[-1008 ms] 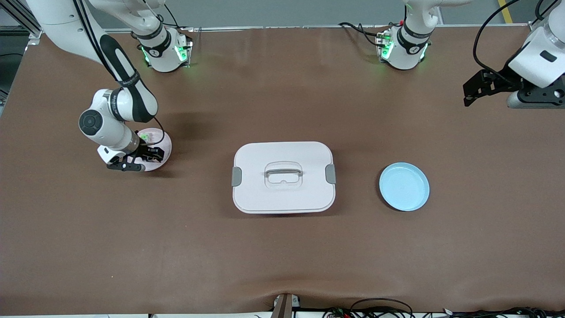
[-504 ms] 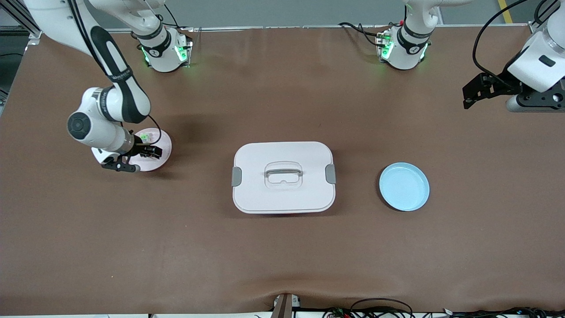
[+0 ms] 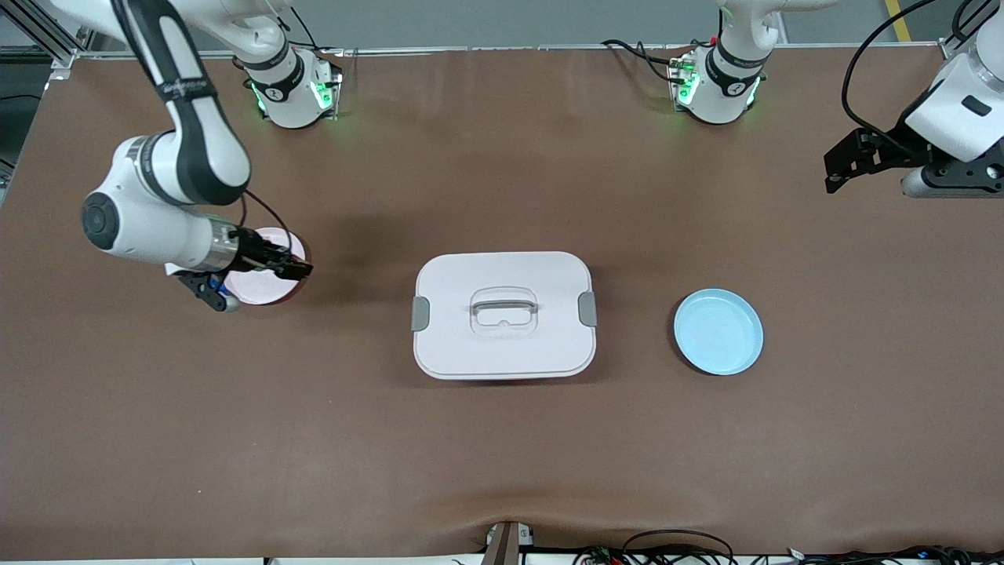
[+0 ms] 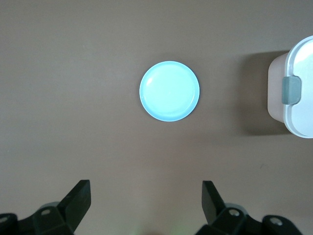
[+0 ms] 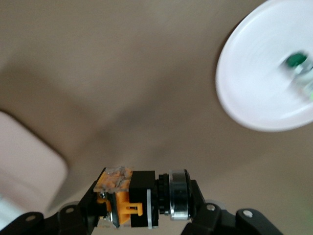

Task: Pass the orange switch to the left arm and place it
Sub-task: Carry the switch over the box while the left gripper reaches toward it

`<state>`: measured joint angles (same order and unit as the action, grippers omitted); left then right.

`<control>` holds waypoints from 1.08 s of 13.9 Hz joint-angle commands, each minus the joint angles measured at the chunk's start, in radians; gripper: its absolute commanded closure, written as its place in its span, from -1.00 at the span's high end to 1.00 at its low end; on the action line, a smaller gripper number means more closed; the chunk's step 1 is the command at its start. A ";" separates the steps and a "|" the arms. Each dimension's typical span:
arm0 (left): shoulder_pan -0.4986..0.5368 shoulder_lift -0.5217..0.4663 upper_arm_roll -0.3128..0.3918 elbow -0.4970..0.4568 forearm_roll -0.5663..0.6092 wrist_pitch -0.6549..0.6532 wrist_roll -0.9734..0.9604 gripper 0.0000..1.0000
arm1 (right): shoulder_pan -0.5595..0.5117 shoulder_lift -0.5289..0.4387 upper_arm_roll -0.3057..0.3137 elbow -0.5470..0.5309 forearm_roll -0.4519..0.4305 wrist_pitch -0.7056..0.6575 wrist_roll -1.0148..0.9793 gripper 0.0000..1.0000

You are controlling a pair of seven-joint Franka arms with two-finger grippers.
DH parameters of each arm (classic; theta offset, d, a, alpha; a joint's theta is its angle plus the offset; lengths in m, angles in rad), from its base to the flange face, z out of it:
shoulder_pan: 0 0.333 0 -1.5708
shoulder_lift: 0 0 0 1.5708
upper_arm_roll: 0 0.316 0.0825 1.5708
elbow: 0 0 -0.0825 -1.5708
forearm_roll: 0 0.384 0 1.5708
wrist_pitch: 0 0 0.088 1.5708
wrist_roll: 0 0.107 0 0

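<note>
My right gripper (image 3: 294,267) is shut on the orange switch (image 5: 139,198), a small black and orange part with a silver ring, and holds it in the air over the edge of the pink plate (image 3: 255,292). The switch fills the gap between the jaws in the right wrist view. The white box (image 3: 503,314) with grey latches sits mid-table; a corner of it shows in the right wrist view (image 5: 24,156) and an end with a latch in the left wrist view (image 4: 293,93). My left gripper (image 3: 835,171) is open and empty, high over the table at the left arm's end.
A blue plate (image 3: 718,331) lies between the box and the left arm's end, also in the left wrist view (image 4: 169,91). The pink plate shows white in the right wrist view (image 5: 259,83) and holds a small green-and-white switch (image 5: 299,66).
My right gripper has risen off the pink plate with the orange switch and moved toward the box. The left arm has barely moved.
</note>
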<state>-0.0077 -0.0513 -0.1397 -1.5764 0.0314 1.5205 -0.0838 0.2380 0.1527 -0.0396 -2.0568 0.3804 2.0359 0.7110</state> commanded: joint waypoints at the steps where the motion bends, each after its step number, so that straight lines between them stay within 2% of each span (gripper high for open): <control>1: -0.001 -0.010 -0.011 0.001 -0.019 -0.020 -0.001 1.00 | 0.134 0.025 -0.006 0.166 0.032 -0.037 0.351 -1.00; 4: -0.001 -0.007 -0.047 0.001 -0.051 -0.026 0.001 1.00 | 0.234 0.060 -0.006 0.292 0.128 -0.034 0.583 -1.00; 6: -0.006 -0.001 -0.081 -0.001 -0.102 -0.026 -0.013 1.00 | 0.300 0.105 -0.006 0.395 0.156 -0.034 0.750 -1.00; 9: -0.006 0.022 -0.200 -0.002 -0.107 -0.026 -0.102 1.00 | 0.383 0.204 -0.006 0.571 0.163 -0.034 0.982 -1.00; 11: -0.006 0.043 -0.256 -0.004 -0.116 -0.011 -0.135 1.00 | 0.421 0.267 -0.006 0.688 0.163 -0.034 1.117 -1.00; 13: 0.000 0.035 -0.302 -0.060 -0.175 0.065 -0.171 1.00 | 0.455 0.335 -0.003 0.801 0.175 -0.037 1.244 -1.00; 15: 0.006 0.008 -0.305 -0.126 -0.276 0.157 -0.171 1.00 | 0.487 0.389 0.000 0.881 0.176 -0.023 1.312 -1.00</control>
<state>-0.0227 -0.0070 -0.4397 -1.6360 -0.1717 1.6068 -0.2585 0.6994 0.4549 -0.0312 -1.3123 0.5345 2.0278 1.9461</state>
